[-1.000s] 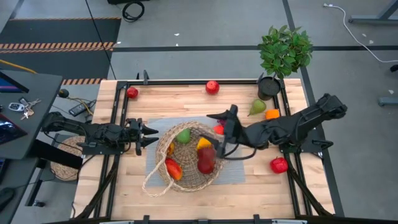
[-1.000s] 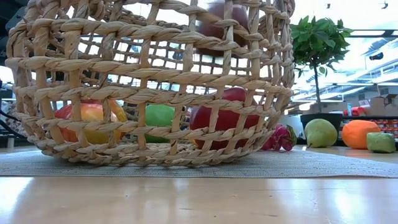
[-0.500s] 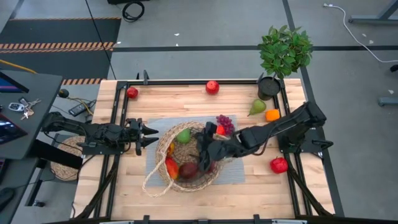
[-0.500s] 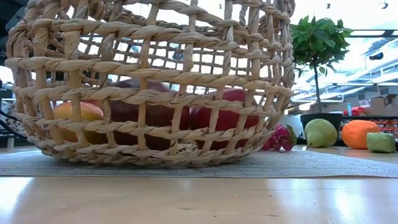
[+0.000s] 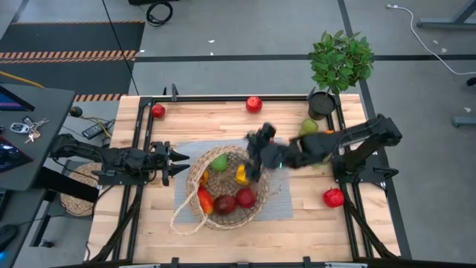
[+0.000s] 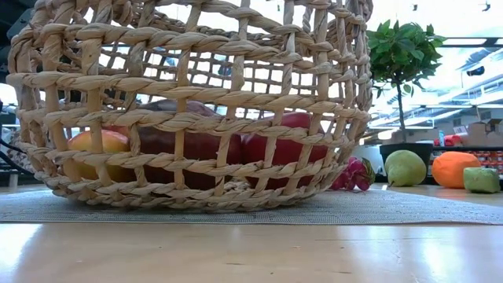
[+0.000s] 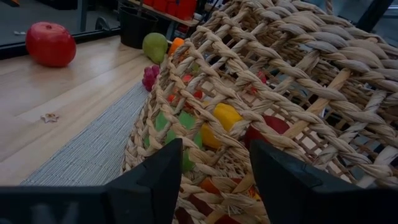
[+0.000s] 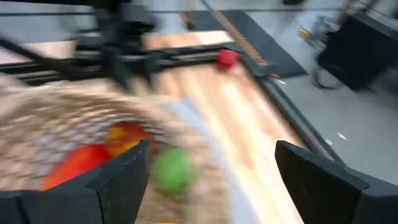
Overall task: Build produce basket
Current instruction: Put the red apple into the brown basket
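The tan wicker basket (image 5: 227, 186) stands on a grey mat (image 5: 279, 205) at the table's middle. It holds a green apple (image 5: 220, 162), a yellow pepper (image 5: 242, 175), two red apples (image 5: 236, 200) and a red-orange mango (image 5: 206, 199). My right gripper (image 5: 256, 147) hangs open and empty above the basket's far right rim. My left gripper (image 5: 181, 160) is open at the basket's left wall (image 7: 211, 155). Purple grapes (image 6: 354, 174) lie on the mat right of the basket. A pear (image 5: 309, 126) and three red apples (image 5: 254, 104) (image 5: 158, 111) (image 5: 333, 197) lie on the table. My left gripper's open fingers (image 7: 155, 180) stand level at the basket's left wall (image 7: 211, 155), coming from the table's left. I cannot tell whether they touch the wicker.
A potted plant (image 5: 338, 63) stands at the far right corner. An orange (image 6: 456, 169) and a small green thing (image 6: 481, 179) lie near the pear. The basket's looping handle (image 5: 182, 219) hangs out toward the near left. Bare wood lies along the near edge.
My right gripper has gone down into the basket with a dark red apple, let it go there, and then drawn back up and toward the table's far right. The apple now lies in the basket beside the other red one.
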